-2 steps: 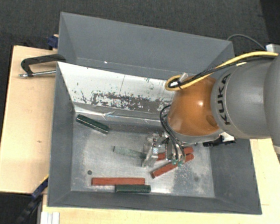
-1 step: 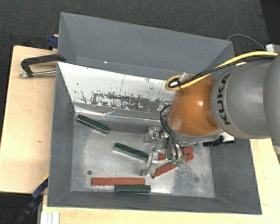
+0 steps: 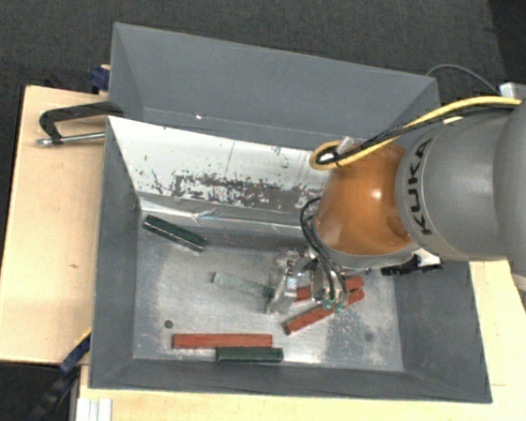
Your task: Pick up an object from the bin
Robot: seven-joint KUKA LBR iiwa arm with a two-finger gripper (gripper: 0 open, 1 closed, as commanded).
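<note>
Closest to my camera is the arm [image 3: 492, 184], with its orange wrist cover [image 3: 362, 207] directly above the gripper [image 3: 306, 290]. The gripper sits low in the grey bin [image 3: 115, 264], down among the loose pieces on the floor. The cover and cables hide too much for me to say whether the gripper is apart or together, so I cannot tell, and I will not claim that anything is held. Three things lie right at the gripper. A short red bar [image 3: 352, 293] pokes out from under the gripper on the arm's side. A second red bar [image 3: 305, 322] lies slantwise just below the gripper in the view, touching it or very nearly. A pale translucent strip [image 3: 236, 284] runs off toward the view's left, with one end just beside the gripper. Well apart from the gripper, to its lower left, a long red bar [image 3: 220, 342] and a dark green bar [image 3: 248, 355] lie side by side, touching. Another dark green stick [image 3: 174, 232] lies well off to the gripper's upper left. I judge this to be the grasp step, since the gripper is at picking depth over the two red bars. Next I would want a firm close on one of them, then a straight lift. The neighbouring bar and the strip lie close enough to be dragged along or knocked aside.
</note>
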